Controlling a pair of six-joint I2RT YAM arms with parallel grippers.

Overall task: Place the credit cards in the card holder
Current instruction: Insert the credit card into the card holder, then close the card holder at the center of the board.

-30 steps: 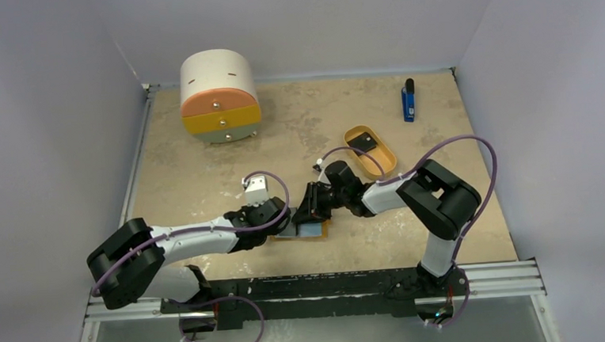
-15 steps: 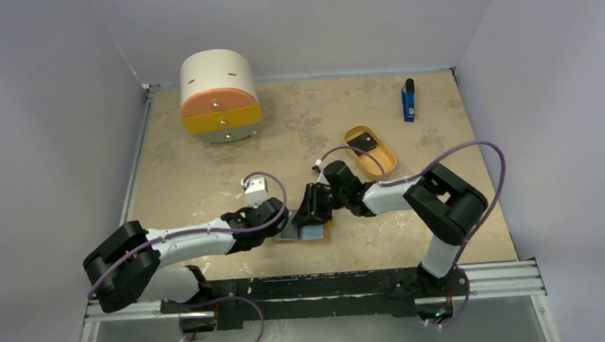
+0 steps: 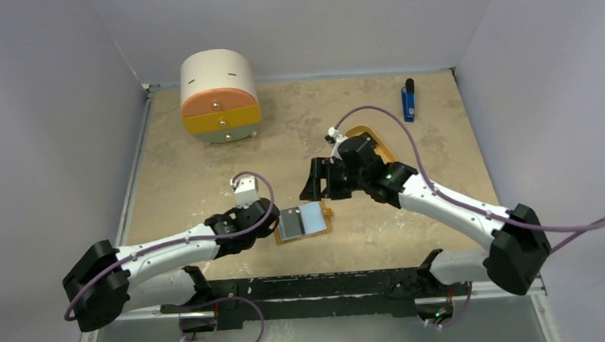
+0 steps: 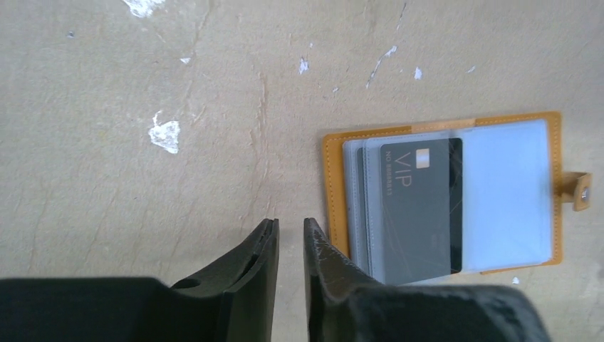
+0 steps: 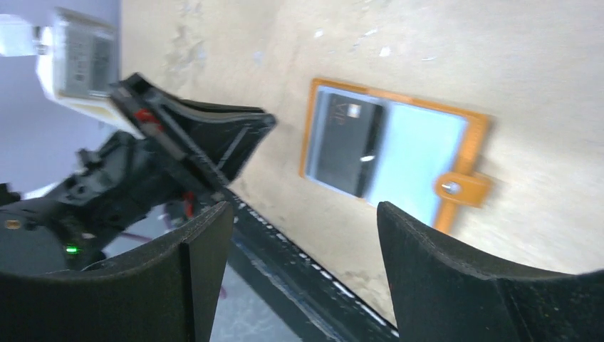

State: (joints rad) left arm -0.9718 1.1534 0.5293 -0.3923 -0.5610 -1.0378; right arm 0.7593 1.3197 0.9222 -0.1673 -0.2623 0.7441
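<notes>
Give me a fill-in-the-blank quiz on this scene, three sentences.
The card holder lies ___ on the table. The card in it reads ___. The right gripper holds ___.
Missing words: open; VIP; nothing.

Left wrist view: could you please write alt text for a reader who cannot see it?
An orange card holder lies open on a beige table, with a black card marked VIP across its grey-blue inner pockets. The left gripper, at the bottom edge, is empty, its fingers slightly apart, close beside the holder.
</notes>
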